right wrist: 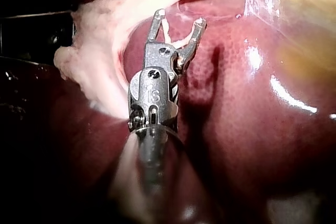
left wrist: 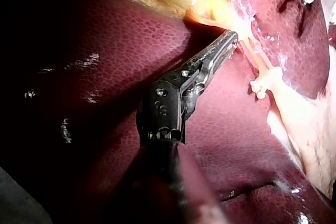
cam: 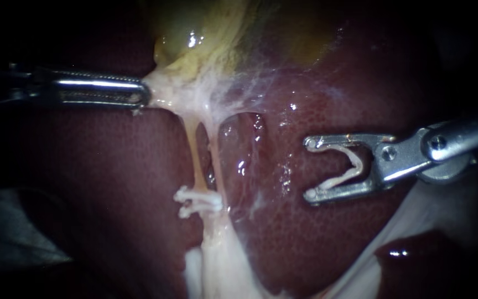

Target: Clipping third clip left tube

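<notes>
Endoscope view puts the left tube [cam: 193, 149] just left of centre, a thin yellowish strand running from the pale tissue [cam: 164, 88] at about 11 o'clock down to two set clips [cam: 196, 202], small, white and knobbly, at about 7 o'clock. The left instrument [cam: 142, 94] comes in from 9 o'clock, its pincer pressed together on that pale tissue under the gallbladder [cam: 195, 39], holding the strand taut. The right instrument [cam: 311, 169] sits at 3 o'clock, well apart from the tube, its pincer spread wide yet touching both legs of the loaded clip [cam: 359, 163], a white bent V. Trouble, as I judge it: the right tube [cam: 216, 160] lies just beside the target with filmy webbing around them, so a wide pincer could take in both or snag the film. A clip placed low would foul the set ones, and too hard a pull could tear the stringy tissue. The metal tips could also score the liver [cam: 305, 238], which looks wet, dark red, finely stippled and soft. The gallbladder is greenish-yellow and glossy.
</notes>
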Robot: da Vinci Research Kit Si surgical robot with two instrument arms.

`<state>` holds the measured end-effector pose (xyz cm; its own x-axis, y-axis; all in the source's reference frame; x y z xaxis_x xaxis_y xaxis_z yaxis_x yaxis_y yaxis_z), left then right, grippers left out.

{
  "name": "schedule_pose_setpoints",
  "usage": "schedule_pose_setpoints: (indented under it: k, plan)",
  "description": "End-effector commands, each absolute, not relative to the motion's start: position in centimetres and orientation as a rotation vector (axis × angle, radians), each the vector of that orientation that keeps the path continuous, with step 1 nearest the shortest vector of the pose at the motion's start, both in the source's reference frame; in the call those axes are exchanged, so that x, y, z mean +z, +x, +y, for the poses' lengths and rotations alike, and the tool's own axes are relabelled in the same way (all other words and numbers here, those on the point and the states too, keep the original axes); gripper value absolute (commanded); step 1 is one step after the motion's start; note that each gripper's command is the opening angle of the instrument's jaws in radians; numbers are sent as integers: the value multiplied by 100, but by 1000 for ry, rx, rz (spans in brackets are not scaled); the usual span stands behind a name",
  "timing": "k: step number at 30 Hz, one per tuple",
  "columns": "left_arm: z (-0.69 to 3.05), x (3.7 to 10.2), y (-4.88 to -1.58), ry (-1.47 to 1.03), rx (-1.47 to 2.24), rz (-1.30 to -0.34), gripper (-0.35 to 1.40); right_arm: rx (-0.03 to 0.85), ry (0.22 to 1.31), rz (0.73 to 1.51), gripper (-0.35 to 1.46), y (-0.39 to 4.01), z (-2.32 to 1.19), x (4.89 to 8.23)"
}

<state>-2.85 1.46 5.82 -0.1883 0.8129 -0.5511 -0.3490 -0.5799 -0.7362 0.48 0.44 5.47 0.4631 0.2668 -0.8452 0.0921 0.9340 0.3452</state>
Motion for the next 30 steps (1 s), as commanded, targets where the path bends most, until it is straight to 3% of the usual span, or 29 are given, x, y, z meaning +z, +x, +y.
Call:
schedule_pose_setpoints:
  k: [1, 5, 15, 30]
  plan:
    - [146, 582, -286, -1267, 1863, -585, -35, 107, 376, 1094, 50, 53, 43, 547]
    - [145, 584, -287, -1267, 1863, -583, -35, 106, 395, 1102, 50, 81, 40, 550]
    - [144, 583, -287, -1267, 1863, -582, -35, 197, 467, 1113, 50, 150, 31, 578]
    - [143, 584, -289, -1266, 1863, -580, -35, 273, 562, 1154, 50, 181, 32, 638]
